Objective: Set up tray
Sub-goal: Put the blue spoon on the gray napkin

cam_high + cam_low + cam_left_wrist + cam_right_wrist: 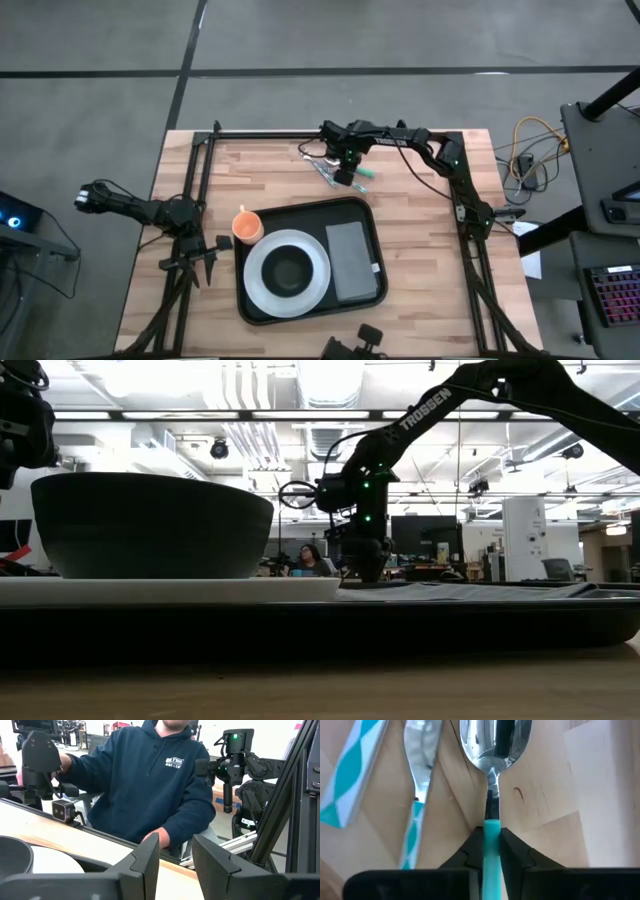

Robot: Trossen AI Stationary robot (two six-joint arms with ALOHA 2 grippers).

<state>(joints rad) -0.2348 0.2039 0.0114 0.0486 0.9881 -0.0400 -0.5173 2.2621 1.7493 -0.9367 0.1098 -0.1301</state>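
Observation:
The black tray [372,215] lies mid-table and carries a white plate [255,290] with a dark bowl [287,270], a grey napkin [348,262] and an orange cup [247,226] at its far left corner. Beyond the tray's far edge lies cutlery with teal handles: a spoon [495,740], a knife [420,770] and one more piece [350,775]. My right gripper [345,176] stands over this cutlery, shut on the spoon. My left gripper [203,262] waits open to the left of the tray. My right gripper [491,850] pinches the spoon's teal handle [491,832] between its two fingers, close to where the handle meets the metal neck. It comes from above, pointing down. The spoon's bowl shows past the fingertips over the wood; whether it is lifted clear I cannot tell.
A person in a navy hoodie [150,780] sits close beyond the table edge, seen in the left wrist view. Black frame posts run along the table's left [190,190] and right [465,200] sides. Bare wood shows on either side of the tray.

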